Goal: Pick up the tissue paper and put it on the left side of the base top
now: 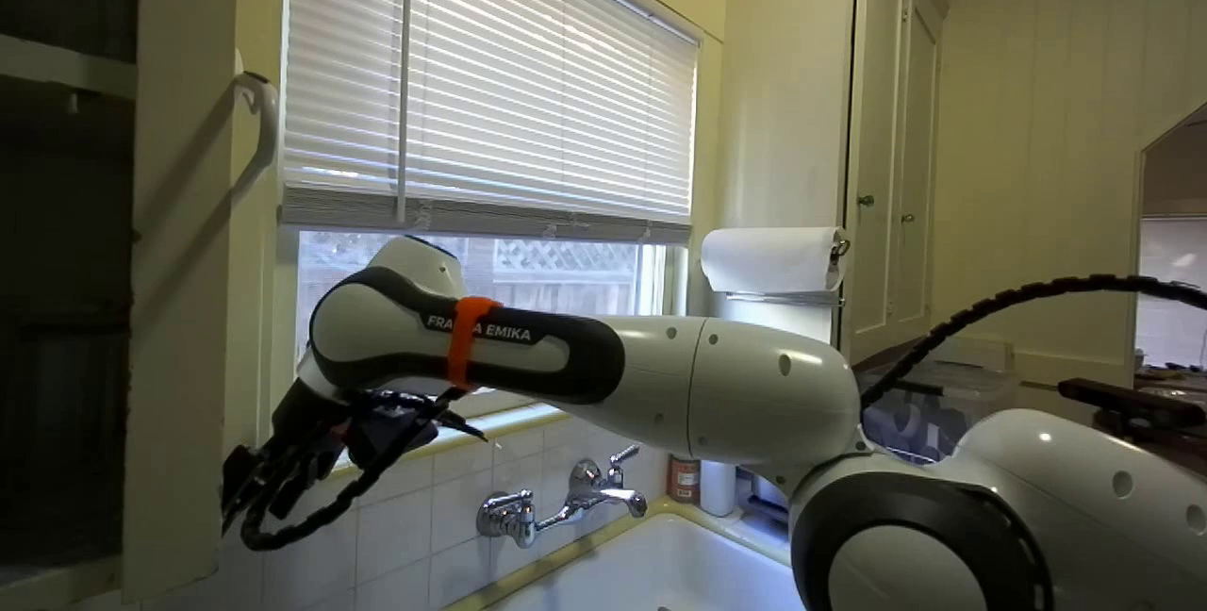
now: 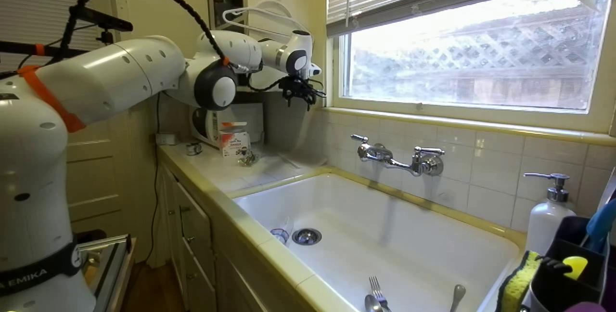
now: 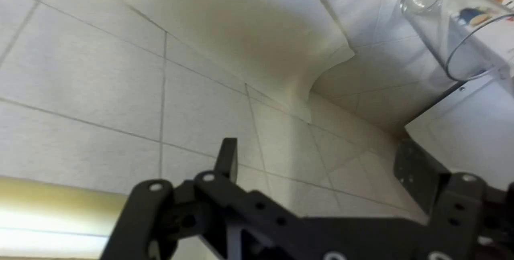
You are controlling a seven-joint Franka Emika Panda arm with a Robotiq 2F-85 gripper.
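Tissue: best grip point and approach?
Probably pinch the tissue at its curled end, from above, the open hand lowered with a finger either side of the sheet. That end seems to bend up beside the tile wall, offering an edge; the rest looks spread flatter over the counter, harder to get under.

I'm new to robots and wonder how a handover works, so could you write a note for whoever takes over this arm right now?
Gripper: open and empty, above the counter.
Tissue paper: a white sheet on the counter beside the sink, by the tiled wall; part seems to rise along the wall, and I can't tell whether it lies at rest.
Done: the sheet is free of the gripper and apart from the roll, apparently on the wanted left side.
To do: probably just check how the sheet lies, then back away, minding the clear glass nearby.
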